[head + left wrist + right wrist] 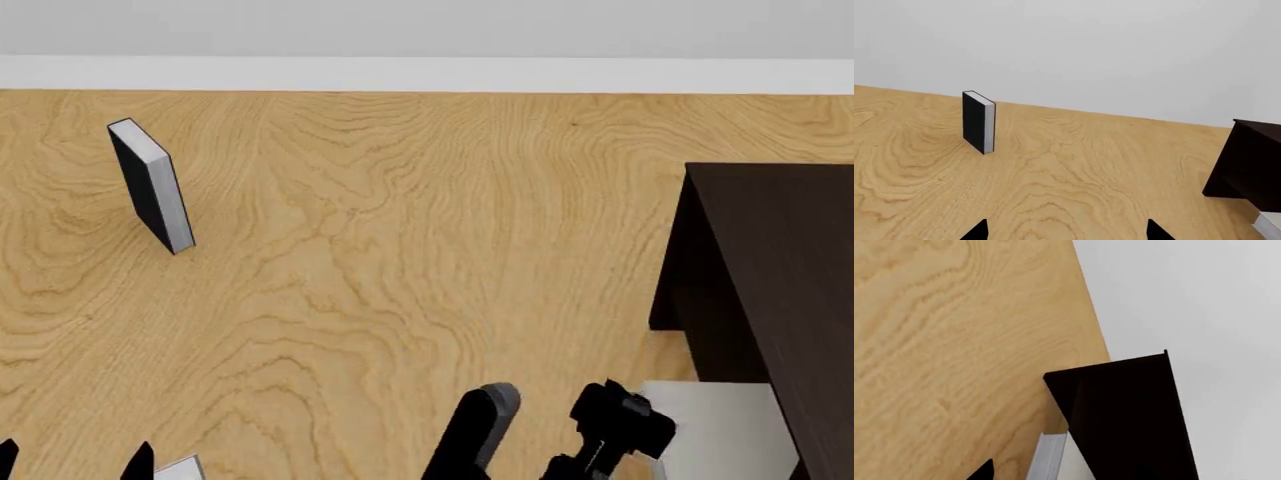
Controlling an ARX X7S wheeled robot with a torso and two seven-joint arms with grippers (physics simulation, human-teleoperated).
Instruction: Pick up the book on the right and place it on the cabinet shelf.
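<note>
On the table [400, 250], a black-covered book [151, 186] stands upright far to the left, well away from the job. The left hand [74, 462] shows only two spread fingertips at the near edge, holding nothing. Further right, the right hand [603, 432] hangs just beside the grey book [714, 432], which lies flat against the foot of the dark cabinet [781, 290], its long side apparently running along the cabinet wall; how far that hand is open cannot be told. The right arm is plainly nearer.
</note>
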